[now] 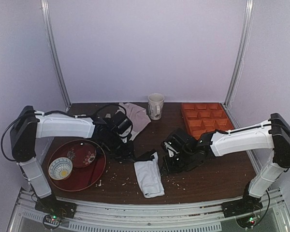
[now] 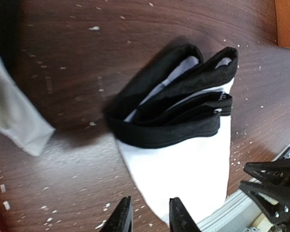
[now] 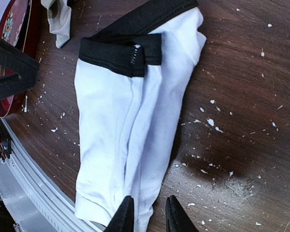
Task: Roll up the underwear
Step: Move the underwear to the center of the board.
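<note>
The underwear (image 1: pixel 149 178) lies folded into one long white strip in the lower middle of the top view, flat on the desk (image 1: pixel 222 179). Its long axis runs from the black-banded end near the centre of the frame down towards the bottom edge, leaning a touch to the right. That axis is the line the roll has to follow, I'd say, so everything turns on which short end gets taken. From above, both arms reach in at the banded end, one hand on each side of the strip, the left at its upper left and the right just beside its right edge. Neither looks clearly the nearer. Over to the left wrist view: the left hand (image 2: pixel 150 220) shows its two fingers at the bottom edge, a narrow gap between them and nothing held. The white cloth sits right ahead of them and the stacked black bands lie beyond, mid-frame. Right wrist view, much the same story. The right hand (image 3: pixel 147 217) has its fingers slightly parted at the bottom of the frame, low over the white end, with the black band up at the top. Whether those tips touch the fabric I cannot tell, though they don't look clamped on it. A pale cloth (image 2: pixel 19 121) lies off to the left, apart from the strip.
</note>
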